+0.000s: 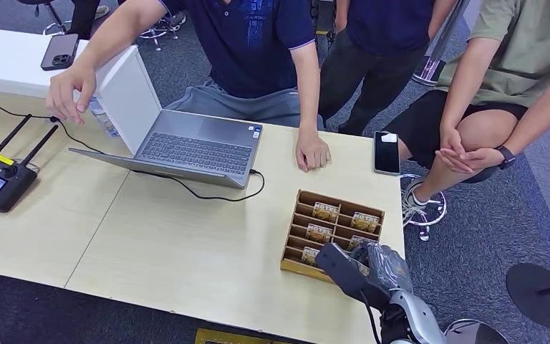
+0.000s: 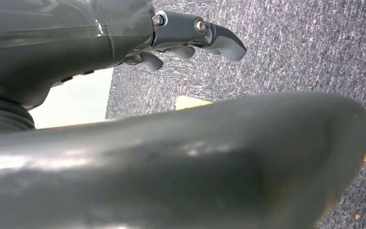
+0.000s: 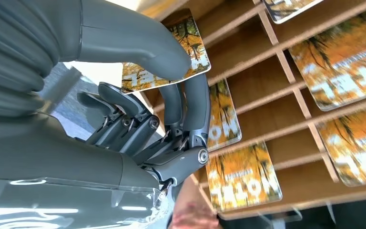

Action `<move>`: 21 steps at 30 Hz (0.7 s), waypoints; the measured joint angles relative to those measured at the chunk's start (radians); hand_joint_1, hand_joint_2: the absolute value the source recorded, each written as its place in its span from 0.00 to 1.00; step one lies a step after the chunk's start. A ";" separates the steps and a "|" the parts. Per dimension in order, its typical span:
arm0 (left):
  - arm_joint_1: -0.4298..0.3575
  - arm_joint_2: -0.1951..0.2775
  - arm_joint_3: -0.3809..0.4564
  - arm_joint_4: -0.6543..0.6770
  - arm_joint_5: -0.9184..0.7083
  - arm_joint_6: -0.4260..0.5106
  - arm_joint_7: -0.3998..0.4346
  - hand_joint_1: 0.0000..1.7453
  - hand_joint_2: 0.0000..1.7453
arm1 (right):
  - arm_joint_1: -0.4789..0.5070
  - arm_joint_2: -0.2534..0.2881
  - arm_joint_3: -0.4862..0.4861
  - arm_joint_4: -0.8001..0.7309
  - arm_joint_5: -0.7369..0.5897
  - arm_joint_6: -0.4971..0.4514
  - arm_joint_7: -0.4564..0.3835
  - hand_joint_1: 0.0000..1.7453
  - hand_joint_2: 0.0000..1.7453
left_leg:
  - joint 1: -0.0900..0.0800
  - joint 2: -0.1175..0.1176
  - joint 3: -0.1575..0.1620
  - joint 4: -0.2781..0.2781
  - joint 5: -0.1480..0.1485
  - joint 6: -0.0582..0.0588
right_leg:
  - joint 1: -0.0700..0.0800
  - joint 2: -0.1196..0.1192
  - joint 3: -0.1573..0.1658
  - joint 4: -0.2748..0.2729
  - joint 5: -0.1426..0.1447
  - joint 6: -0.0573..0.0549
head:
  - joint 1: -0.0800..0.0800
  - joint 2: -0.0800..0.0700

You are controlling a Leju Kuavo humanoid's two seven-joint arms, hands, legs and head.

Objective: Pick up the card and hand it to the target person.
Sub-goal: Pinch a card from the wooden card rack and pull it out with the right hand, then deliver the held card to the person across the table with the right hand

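Several orange cards sat in the slotted wooden card rack [image 1: 333, 233] at the near right of the table [image 1: 186, 236], and the right hand [image 1: 362, 264] was over the rack's near edge. In the right wrist view its thumb pressed on the face of one card [image 3: 169, 62], with fingers [image 3: 196, 109] curled against that card's edge from the other side, so the hand looked clamped on it, though whether the card had left its slot could not be told.

The step in hand was judged to be drawing this card free. Done well, the pinch would stay firm on the card's end, and the pull would run along the slot's slant so the dividers did not catch it or tip the rack.

The rack had two columns of slanted slots. At least five further cards [image 3: 243, 176] lay one per slot, and some far slots appeared bare.

The left hand [image 2: 190, 36] hung over grey carpet, its fingers loosely apart and holding nothing.

Three people [image 1: 251, 43] were along the table's far side, beyond a laptop [image 1: 186, 136].
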 joint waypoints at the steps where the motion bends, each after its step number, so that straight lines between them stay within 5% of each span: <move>1: 0.000 0.000 0.000 0.000 0.002 0.001 0.000 0.00 0.00 | 0.000 0.000 0.000 -0.001 0.006 -0.009 -0.005 1.00 1.00 | 0.000 0.000 0.000 0.000 0.000 0.000 | 0.000 0.000 0.000 0.000 0.000 0.000 | 0.000 0.000; 14: 0.000 -0.001 0.000 0.000 0.012 0.006 0.009 0.00 0.00 | -0.006 -0.013 -0.075 -0.173 0.185 -0.112 -0.082 1.00 1.00 | 0.000 0.000 0.000 0.000 0.000 0.000 | 0.000 0.000 0.000 0.000 0.001 0.000 | 0.000 0.000; 21: 0.000 -0.002 0.000 0.000 0.001 -0.001 0.007 0.00 0.00 | -0.019 0.006 -0.117 -0.266 0.166 -0.177 -0.183 1.00 1.00 | 0.000 0.000 0.000 0.000 0.000 0.000 | 0.000 0.000 0.000 0.000 0.001 0.000 | 0.000 0.000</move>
